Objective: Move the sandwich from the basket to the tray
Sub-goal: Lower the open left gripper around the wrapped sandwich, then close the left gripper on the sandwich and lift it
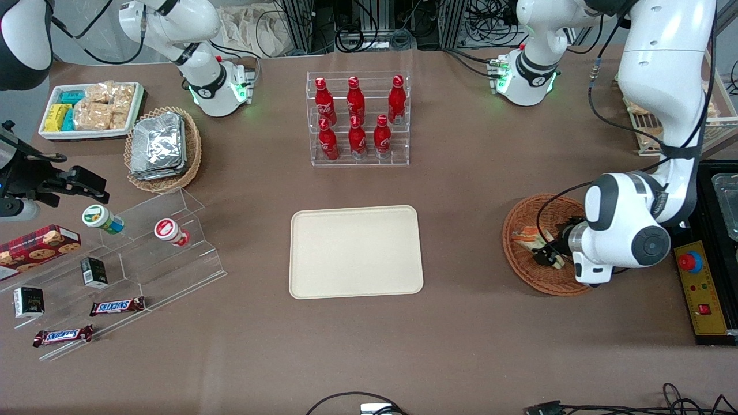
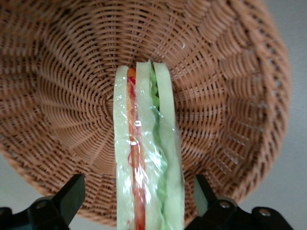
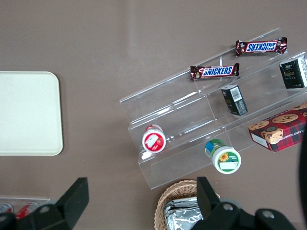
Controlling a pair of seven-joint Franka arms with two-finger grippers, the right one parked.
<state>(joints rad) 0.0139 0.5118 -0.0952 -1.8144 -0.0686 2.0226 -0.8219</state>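
The sandwich [image 2: 144,143], a white-bread wedge with orange and green layers in clear wrap, stands on edge in the reddish-brown wicker basket [image 2: 72,72]. My left gripper [image 2: 137,190] is above the basket and open, one black finger on each side of the sandwich with a gap on both sides. From the front, the sandwich [image 1: 531,237] lies in the basket [image 1: 522,271] at the working arm's end of the table, with the gripper [image 1: 548,253] partly hidden by the wrist. The cream tray [image 1: 356,252] sits mid-table with nothing on it.
A clear rack of red bottles [image 1: 358,118] stands farther from the front camera than the tray. Toward the parked arm's end are a tan basket of foil packs [image 1: 163,147], a white snack bin [image 1: 92,109] and an acrylic stepped shelf [image 1: 144,253]. A yellow stop-button box [image 1: 700,288] lies beside the basket.
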